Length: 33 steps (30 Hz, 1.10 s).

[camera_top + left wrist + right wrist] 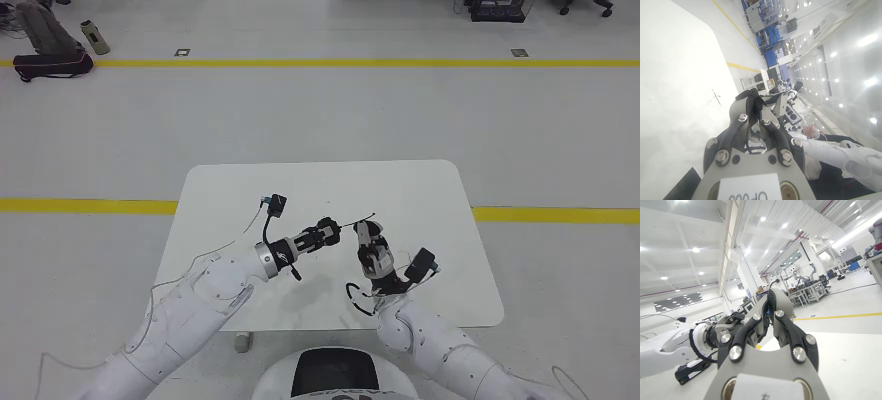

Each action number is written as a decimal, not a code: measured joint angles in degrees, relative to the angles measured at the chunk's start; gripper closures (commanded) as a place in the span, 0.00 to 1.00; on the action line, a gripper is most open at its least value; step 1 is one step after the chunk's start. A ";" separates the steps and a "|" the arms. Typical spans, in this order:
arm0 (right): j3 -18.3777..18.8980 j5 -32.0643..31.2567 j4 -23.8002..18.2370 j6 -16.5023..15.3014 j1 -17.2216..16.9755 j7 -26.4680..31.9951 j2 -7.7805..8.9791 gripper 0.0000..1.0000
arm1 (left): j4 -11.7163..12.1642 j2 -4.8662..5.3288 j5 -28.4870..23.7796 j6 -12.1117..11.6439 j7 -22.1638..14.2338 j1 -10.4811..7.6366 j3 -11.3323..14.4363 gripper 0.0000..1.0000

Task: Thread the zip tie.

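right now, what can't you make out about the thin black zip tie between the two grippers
Top view: the thin black zip tie is too thin to tell head from tail, or whether it is threaded.
Left wrist view: the left gripper, shut, hides whatever it pinches.
Right wrist view: the right gripper, shut, hides all but a short strand of the tie.

Bright ceiling lamps (695, 249), glare on table (677, 75), faint shadows

Smooth, matt white table (430, 190); thin black zip tie (360, 220), perhaps plastic; shiny metal pins (780, 314) on matt grey jaws
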 measured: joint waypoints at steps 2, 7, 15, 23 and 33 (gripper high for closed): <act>0.09 -0.05 -0.15 0.00 -0.11 -0.42 -0.01 1.00 | 0.00 0.00 0.00 0.00 0.00 0.00 0.00 1.00; 0.22 -0.16 -0.46 0.00 -0.33 -0.58 0.06 1.00 | 0.00 0.00 0.00 0.00 0.00 0.00 0.00 1.00; 0.17 -0.30 -0.99 0.00 -0.53 -0.51 0.14 1.00 | 0.00 0.00 0.00 0.00 0.00 0.00 0.00 1.00; -0.06 0.00 -0.54 0.00 -0.38 -0.03 -0.07 1.00 | 0.00 0.00 0.00 0.00 0.00 0.00 0.00 1.00; 0.01 0.08 0.18 0.00 -0.33 0.33 -0.45 1.00 | 0.00 0.00 0.00 0.00 0.00 0.00 0.00 1.00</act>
